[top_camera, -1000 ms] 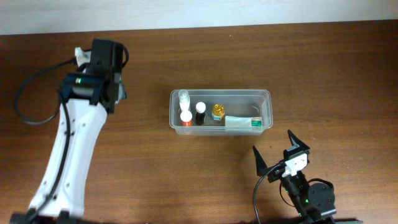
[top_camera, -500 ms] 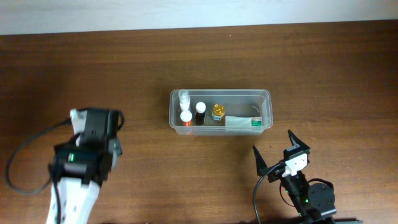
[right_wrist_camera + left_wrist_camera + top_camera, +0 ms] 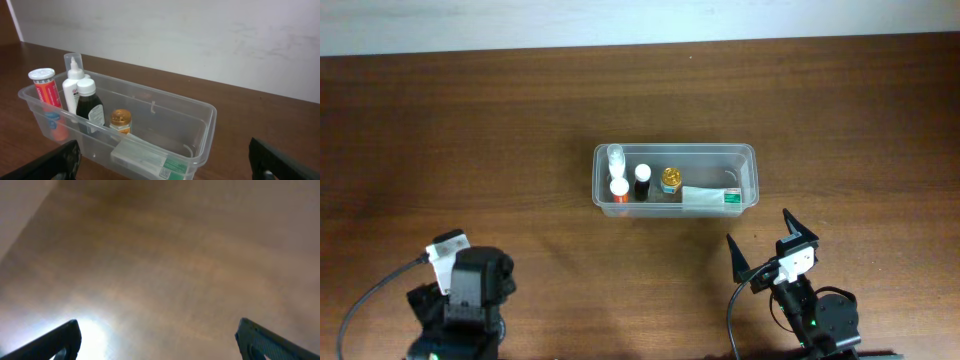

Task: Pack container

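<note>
container [image 3: 675, 148] sits mid-surface [image 3: 520, 120], long axis running left-right, open top up

inside, from its left end: white dropper bottle [image 3: 616, 157] and orange tube [image 3: 619, 190], dark bottle [image 3: 642, 182], gold-capped jar [image 3: 670, 180], then white-and-green box [image 3: 710, 197] lying flat along the near wall; the right end is mostly free

right pincer [image 3: 757, 225]: jaws spread wide, nothing in them, parked just off the container's near-right corner. Its wrist cam looks straight into the container, so the container lies ahead of it and a bit to its left, with the long axis crossing the approach line

left pincer [image 3: 157, 327]: jaws also wide apart and empty, well off the container's near-left side. Its wrist cam shows only bare wood, no container in sight

right arm is clearly the nearer one. No loose items visible anywhere around the container, so my read is packing is done or nearly so. If anything more goes in, the right arm drops it at the container's right end, coming over the near long wall
</note>
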